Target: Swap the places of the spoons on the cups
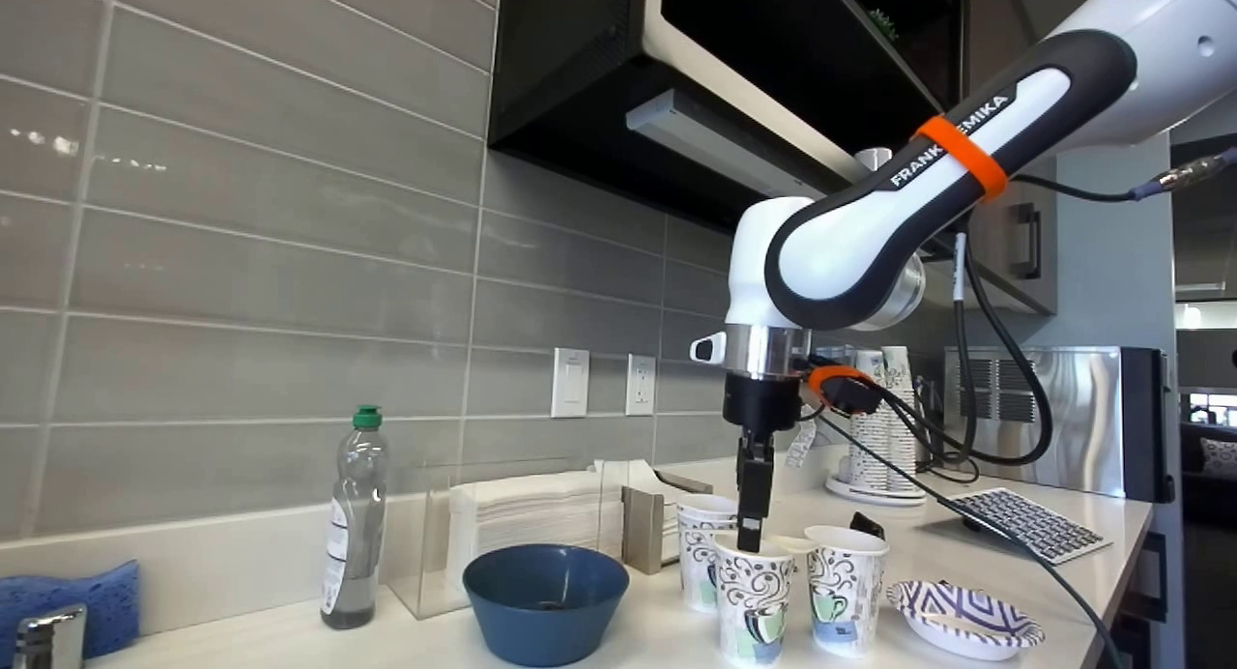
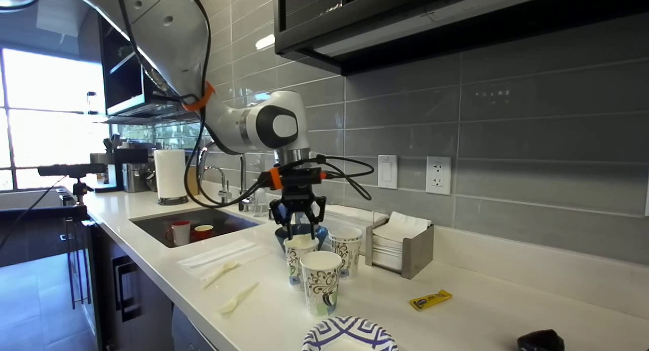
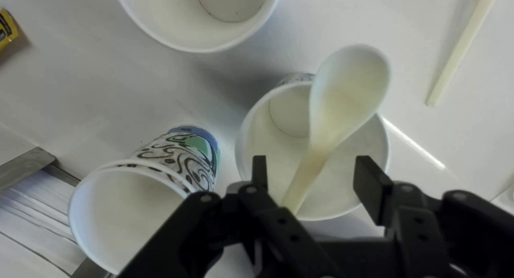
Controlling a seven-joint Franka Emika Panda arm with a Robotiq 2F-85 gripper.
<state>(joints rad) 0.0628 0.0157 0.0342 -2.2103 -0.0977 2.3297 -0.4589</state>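
While fingers (image 3: pixel 372 187) stand apart, a spoon (image 3: pixel 349 91) tops a cup (image 3: pixel 263 145).

Blue bowl (image 1: pixel 546 623) near a bottle (image 1: pixel 356 529) (green-capped)

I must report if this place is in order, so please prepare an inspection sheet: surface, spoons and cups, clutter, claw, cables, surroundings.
Surface: white counter; no spill seen.
Job's things: one spoon crosses the mouth of a cup, its bowl end past the rim; two more spoons lie nearer the front edge; a second cup and a nested cup stack stand close by.
Clutter: blue bowl, patterned dish, yellow packet, napkin holder, unidentifiable black object.
Claw: open, at the first cup's mouth; the spoon shows between its fingers, contact unclear.
Cables: black, hanging in loops; no snag seen.
Surroundings: grey tiled wall, green-capped bottle, sink.
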